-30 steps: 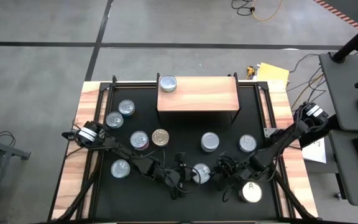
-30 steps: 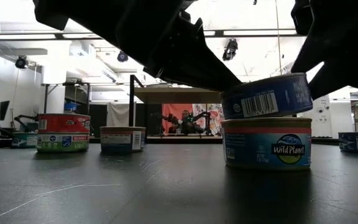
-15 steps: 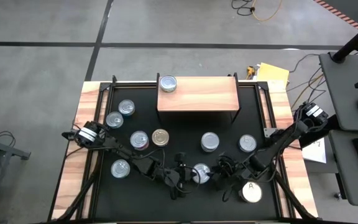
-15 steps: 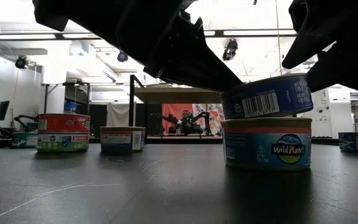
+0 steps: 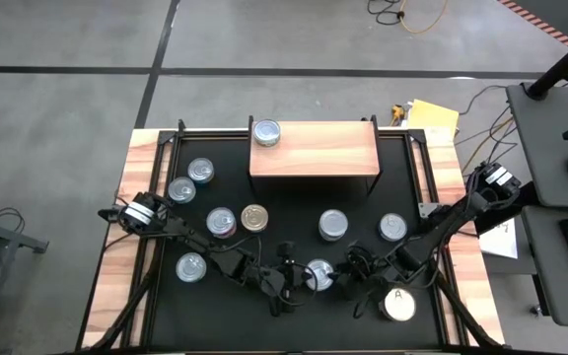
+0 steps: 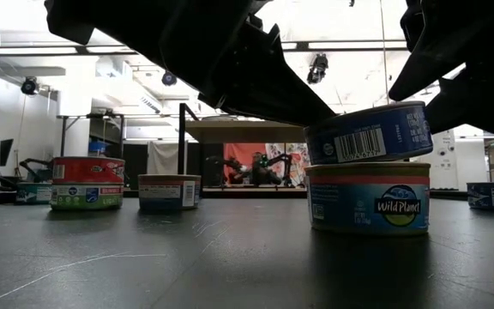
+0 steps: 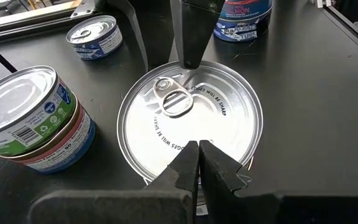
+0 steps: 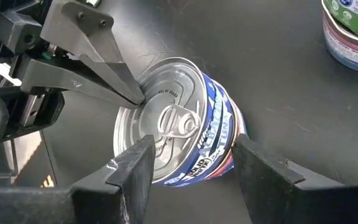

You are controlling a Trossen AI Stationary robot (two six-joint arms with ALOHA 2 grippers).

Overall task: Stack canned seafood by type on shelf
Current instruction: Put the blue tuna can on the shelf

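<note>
Near the table's near edge a blue-labelled tin (image 6: pixel 367 133) lies tilted on a "Wild Planet" tin (image 6: pixel 369 199); this pair (image 5: pixel 319 273) sits between both grippers. My left gripper (image 7: pixel 198 149) is shut at the top tin's left rim. My right gripper (image 8: pixel 191 152) is open, and its fingers stand on either side of that tin's right part. The wooden shelf (image 5: pixel 314 146) at the far side carries one silver tin (image 5: pixel 266 132) on its left end. The white "A" tin (image 5: pixel 398 304) stands beside the right gripper. My left gripper rests the tips of its shut fingers (image 8: pixel 126 87) on the top tin's lid at its left rim (image 7: pixel 194 142), slanting down from the table's left. The tin sits tilted on the lower tin, with its right side raised. My right gripper: I cannot tell whether its fingers (image 8: pixel 135 168) touch the tin's wall.
Loose tins stand on the black tabletop: two silver ones (image 5: pixel 333 225) (image 5: pixel 392 228) right of centre, a gold one (image 5: pixel 253 218) next to a silver one (image 5: pixel 221 222), and three more (image 5: pixel 190 267) (image 5: pixel 181 190) (image 5: pixel 201 171) at the left. The shelf's right part is bare wood.
In the low view my right gripper has shifted slightly beside the top tin's raised right side. My left gripper and both stacked tins stand as before.
</note>
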